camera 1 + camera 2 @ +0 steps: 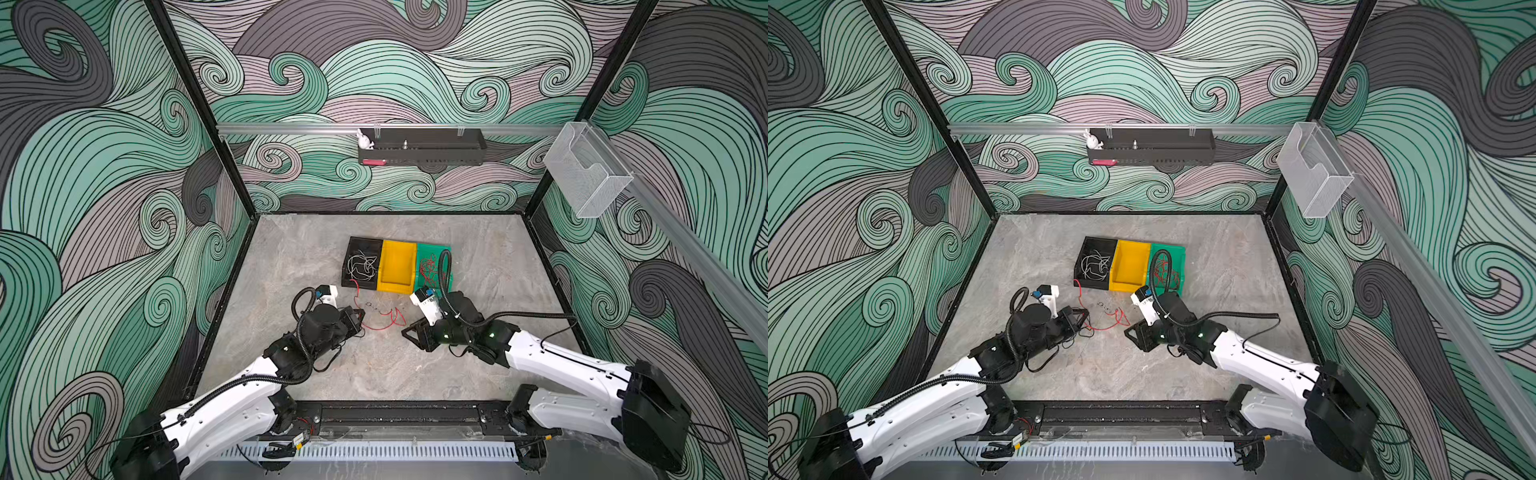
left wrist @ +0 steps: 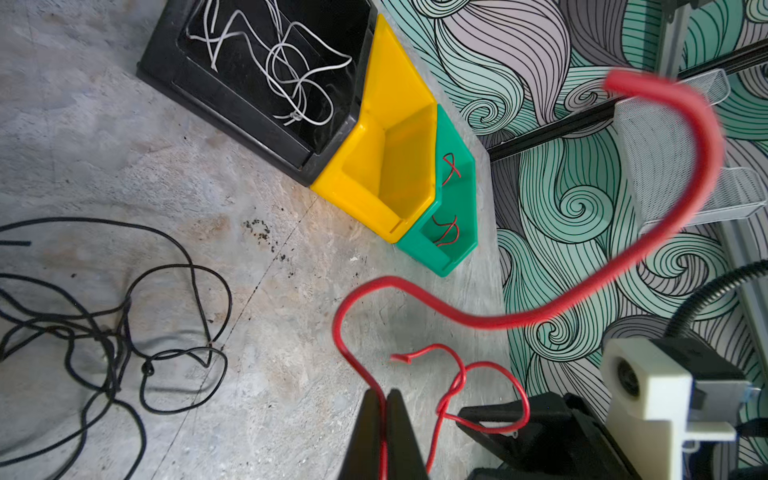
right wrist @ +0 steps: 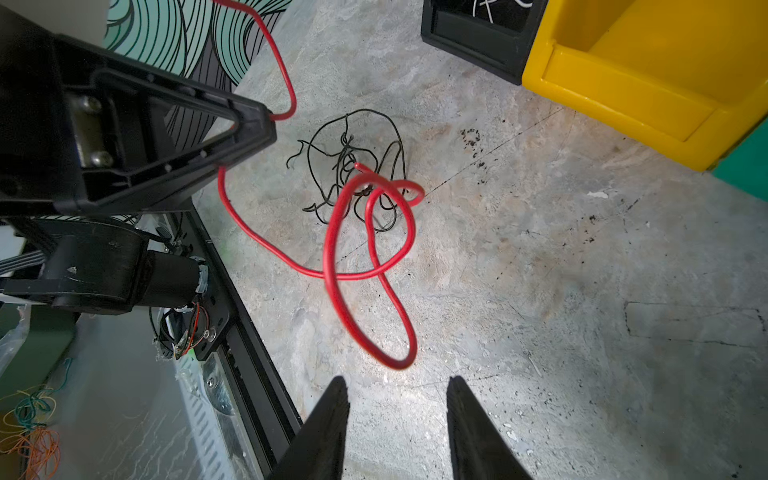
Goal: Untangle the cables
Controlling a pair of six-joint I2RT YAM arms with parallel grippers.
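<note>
A: left gripper (image 2: 383, 428) has its jaws pinched on the red cable (image 2: 415, 286). That's clear in the left wrist view. In both top views the cable is only a thin squiggle over the table (image 1: 374, 374), between the arms.
B: black cables (image 3: 353, 166)?
A: a tangled heap on the table, just beside the red loops. Both wrist views show it. It's hard to make out in the top views.
B: bins?
A: white cables (image 1: 361, 266) are in the black bin (image 1: 365, 241). The red strands (image 1: 428, 268) are in the green bin (image 1: 432, 249), partly behind the right arm's hose (image 1: 444, 270).
B: right gripper (image 3: 397, 415)?
A: jaws apart, nothing between them, near the red loop but not touching it. The loop is in plain view ahead of the jaws.
</note>
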